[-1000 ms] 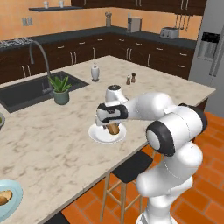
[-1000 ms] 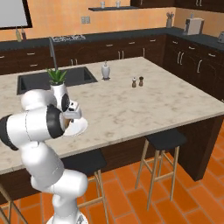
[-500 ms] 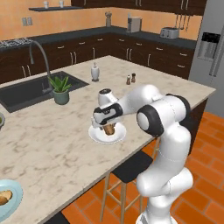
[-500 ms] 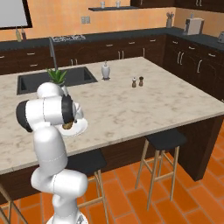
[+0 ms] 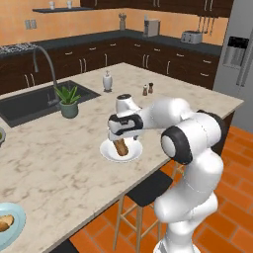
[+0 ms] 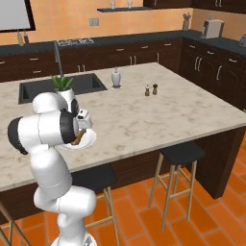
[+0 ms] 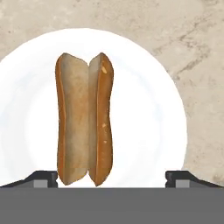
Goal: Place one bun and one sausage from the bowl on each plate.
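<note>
A golden-tan bun [image 7: 83, 118] lies split side up on the white plate [image 7: 148, 109], which sits near the island's front edge. My gripper [image 7: 111, 177] hovers just above it, open, its fingertips [image 7: 43, 178] spread wide to either side of the bun's near end. From the left base view the gripper [image 5: 120, 139] points down over the bun [image 5: 120, 147] and white plate [image 5: 132, 154]. The right base view shows the plate [image 6: 89, 140] partly behind my arm. A pale blue plate [image 5: 14, 228] at the lower left carries another bun [image 5: 4, 223]. The sausages and black bowl are out of view.
A potted plant [image 5: 68, 101] stands beside the sink [image 5: 34, 101] with its faucet [image 5: 42, 57]. A white bottle [image 5: 107, 81] and two shakers [image 5: 147, 89] sit further back. Stools [image 5: 150, 187] stand below the counter's front edge.
My elbow and forearm have swung around while the hand stayed over the white plate. The bun is still on the plate beneath the fingers.
</note>
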{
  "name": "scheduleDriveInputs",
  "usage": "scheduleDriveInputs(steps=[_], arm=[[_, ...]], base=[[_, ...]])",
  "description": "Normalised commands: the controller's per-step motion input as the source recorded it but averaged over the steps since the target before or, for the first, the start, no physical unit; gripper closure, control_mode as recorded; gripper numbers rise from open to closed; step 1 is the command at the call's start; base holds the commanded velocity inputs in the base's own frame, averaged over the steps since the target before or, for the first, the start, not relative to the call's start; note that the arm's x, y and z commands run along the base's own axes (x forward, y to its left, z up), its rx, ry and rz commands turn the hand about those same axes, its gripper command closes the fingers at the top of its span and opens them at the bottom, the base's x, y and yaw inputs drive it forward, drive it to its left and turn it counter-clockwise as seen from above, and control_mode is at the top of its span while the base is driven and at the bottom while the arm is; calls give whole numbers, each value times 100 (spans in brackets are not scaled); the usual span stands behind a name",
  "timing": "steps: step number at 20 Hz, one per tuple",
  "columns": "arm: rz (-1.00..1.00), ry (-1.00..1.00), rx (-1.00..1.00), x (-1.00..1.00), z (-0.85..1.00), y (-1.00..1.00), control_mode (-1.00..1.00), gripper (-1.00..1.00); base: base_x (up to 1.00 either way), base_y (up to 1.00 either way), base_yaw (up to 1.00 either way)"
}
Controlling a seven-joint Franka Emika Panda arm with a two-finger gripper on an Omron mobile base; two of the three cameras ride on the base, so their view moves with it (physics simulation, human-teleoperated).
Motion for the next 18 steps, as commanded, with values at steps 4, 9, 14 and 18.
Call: scheduleDriveInputs(steps=[4,9,14,18], arm=[[0,-29,12,-100,47,-99,-100,-100],[3,-21,5,-80,25,-71,100,-100],[0,0,0,0,0,0,100,-100],[0,0,0,0,0,0,100,-100]], base=[[0,0,0],[-20,-12,4],[-100,-29,40],[-87,31,67]])
